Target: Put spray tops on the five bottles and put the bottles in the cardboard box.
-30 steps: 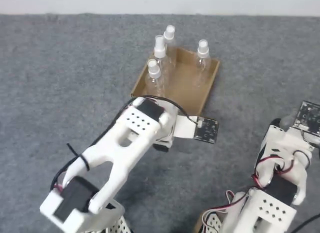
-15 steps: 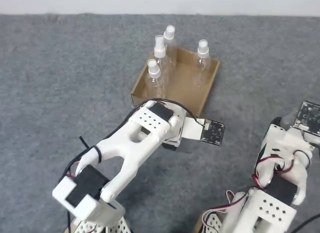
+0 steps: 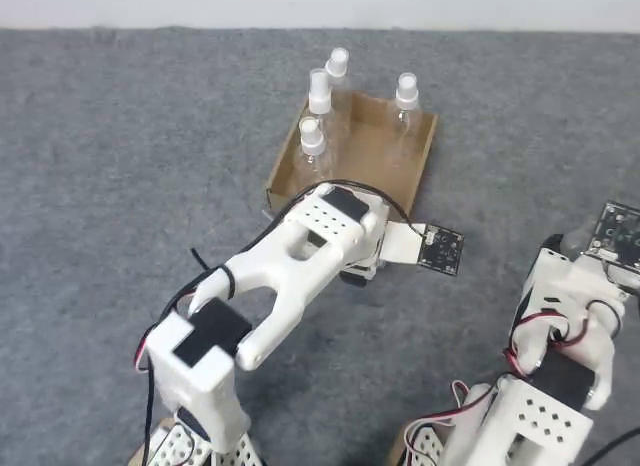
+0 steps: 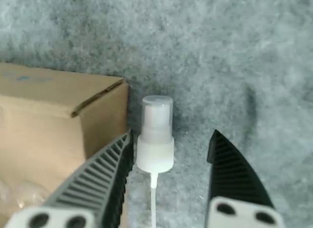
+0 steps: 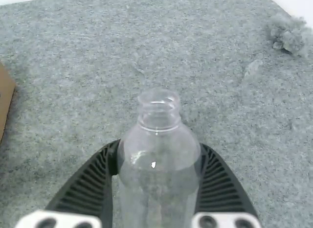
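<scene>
A white spray top (image 4: 155,135) sits between the fingers of my left gripper (image 4: 171,134), which is open; one finger is close against its collar, the other stands apart. Its thin tube points back toward the wrist. Right beside it is a corner of the cardboard box (image 4: 54,105). From above, the left arm (image 3: 330,226) stretches over the box's near edge (image 3: 330,201). Several clear bottles with spray tops (image 3: 312,146) stand in the box. My right gripper (image 5: 159,149) is shut on a clear bottle (image 5: 157,154) with a bare neck, held upright at the near right.
Grey carpet covers the table. A tuft of lint (image 5: 288,32) lies on it beyond the held bottle. The right arm (image 3: 560,336) stands folded at the near right corner. Open carpet lies left of the box and beyond it.
The left arm has swung to the right and stretched farther along the box's near edge. The box has shifted slightly. The right arm has not moved.
</scene>
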Tool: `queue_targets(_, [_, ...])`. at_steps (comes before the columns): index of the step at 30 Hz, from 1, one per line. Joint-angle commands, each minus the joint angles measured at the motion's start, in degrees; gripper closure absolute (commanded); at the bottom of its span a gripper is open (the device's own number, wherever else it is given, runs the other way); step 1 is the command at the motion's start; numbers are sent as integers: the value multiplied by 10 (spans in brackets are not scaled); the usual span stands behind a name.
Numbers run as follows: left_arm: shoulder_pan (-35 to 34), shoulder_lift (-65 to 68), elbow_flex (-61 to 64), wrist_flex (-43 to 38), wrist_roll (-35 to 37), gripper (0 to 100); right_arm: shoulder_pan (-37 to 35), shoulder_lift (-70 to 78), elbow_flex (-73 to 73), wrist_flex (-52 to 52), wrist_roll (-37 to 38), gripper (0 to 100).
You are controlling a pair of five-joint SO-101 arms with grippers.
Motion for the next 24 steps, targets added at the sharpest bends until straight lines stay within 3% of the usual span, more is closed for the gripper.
queue_targets(1, [-14, 13, -54, 5, 1, 772, 7, -8, -4, -13, -4, 934])
queue_targets(9, [-18, 22, -54, 37, 1, 777, 7, -8, -4, -12, -4, 935])
queue_targets(18, [-14, 26, -53, 64, 1, 855, 7, -11, -4, -7, -3, 935])
queue_targets(24, [-7, 25, -56, 121, 1, 852, 4, -11, -4, -7, -3, 936])
